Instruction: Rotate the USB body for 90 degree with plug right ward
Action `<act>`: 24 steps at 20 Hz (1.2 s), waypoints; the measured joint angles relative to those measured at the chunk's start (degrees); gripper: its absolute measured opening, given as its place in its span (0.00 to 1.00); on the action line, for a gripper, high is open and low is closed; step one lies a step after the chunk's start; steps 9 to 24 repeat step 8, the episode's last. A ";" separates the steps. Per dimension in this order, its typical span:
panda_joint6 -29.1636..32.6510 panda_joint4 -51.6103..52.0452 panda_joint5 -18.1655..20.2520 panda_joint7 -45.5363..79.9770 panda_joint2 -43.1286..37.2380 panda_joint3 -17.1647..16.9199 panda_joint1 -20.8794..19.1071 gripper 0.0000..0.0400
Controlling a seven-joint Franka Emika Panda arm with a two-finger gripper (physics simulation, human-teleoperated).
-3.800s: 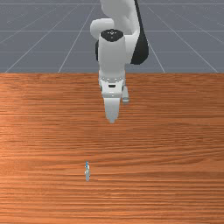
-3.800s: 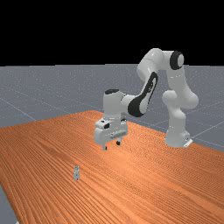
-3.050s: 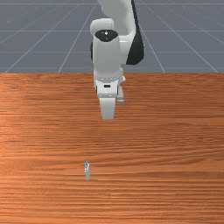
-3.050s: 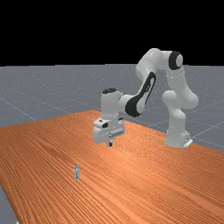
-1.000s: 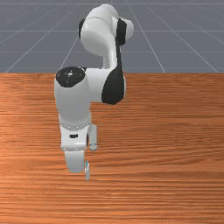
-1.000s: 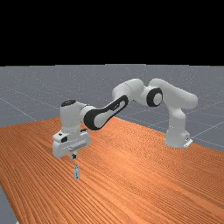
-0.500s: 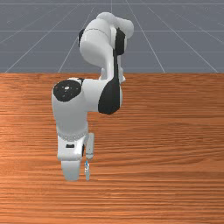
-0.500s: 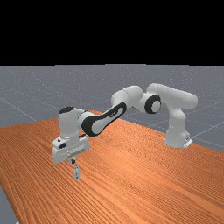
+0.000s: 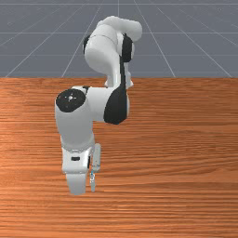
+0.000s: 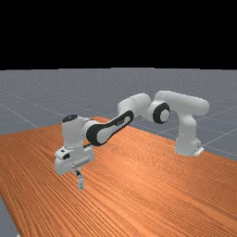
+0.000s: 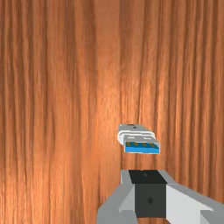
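The closed, empty fingers [image 11: 150,199] seem lined up beside the upright USB body [image 11: 135,129]; next, they should tip its plug [image 11: 142,148] rightward.

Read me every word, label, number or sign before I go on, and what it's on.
No readable text.
USB body: dark marks, too small to read.
Arm's black round cap: pale specks, too small to read.
Arm's black strip: pale marks, too small.
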 joint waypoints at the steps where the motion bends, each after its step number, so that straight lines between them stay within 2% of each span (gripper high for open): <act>1: 0.74 -1.64 -0.04 0.28 -0.87 -0.02 0.27 0.00; 2: 1.98 -4.21 -0.26 3.81 -2.21 -0.84 1.06 0.00; 8: 4.40 -9.77 -0.18 7.45 -5.31 -0.68 4.02 0.00; 24: 4.40 -9.77 -0.18 7.45 -5.31 -0.68 4.02 0.00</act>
